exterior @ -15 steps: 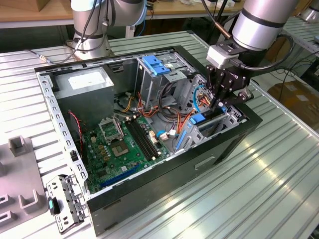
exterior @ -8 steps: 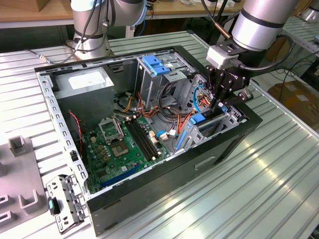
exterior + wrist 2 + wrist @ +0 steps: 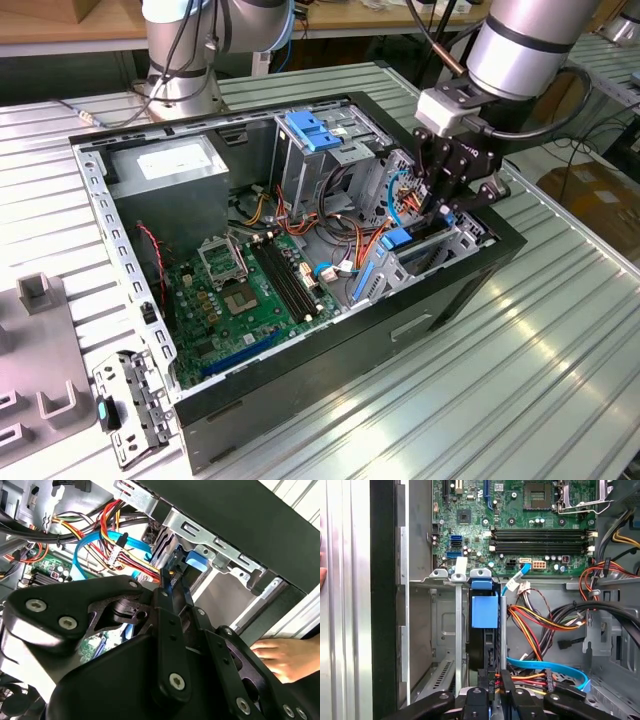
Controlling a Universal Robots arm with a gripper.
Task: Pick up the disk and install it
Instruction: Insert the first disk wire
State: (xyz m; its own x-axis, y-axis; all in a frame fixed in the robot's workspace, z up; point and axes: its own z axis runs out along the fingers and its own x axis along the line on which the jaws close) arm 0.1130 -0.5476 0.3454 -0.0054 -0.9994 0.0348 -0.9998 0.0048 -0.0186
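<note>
Fingers [image 3: 508,682] of your gripper [image 3: 442,208] look clenched on the upper edge of the disk, the flat silver-grey metal hard drive with blue plastic carrier rails [image 3: 487,647]. I judge this from how narrowly they converge in both wrist views.

Working down in size, the ribbed grey metal worktop [image 3: 520,380] carries the open black computer case [image 3: 300,400], which lies on its side. The green motherboard [image 3: 240,290] covers part of the case's floor. At the case's front end stands the bare metal drive cage [image 3: 457,630]. The disk sits on edge in a slot of this cage, partly down inside it, with its blue tab facing the motherboard. Bundled orange, red and blue cables [image 3: 535,620] run just beside the cage, inside the case. A person's hand [image 3: 285,655] rests outside the case's front wall.

Treat the drive as stiff, fairly dense and shock-sensitive. Its metal faces are likely slick, so you'd best grip across the thin edges by the rails, not the label face.
</note>
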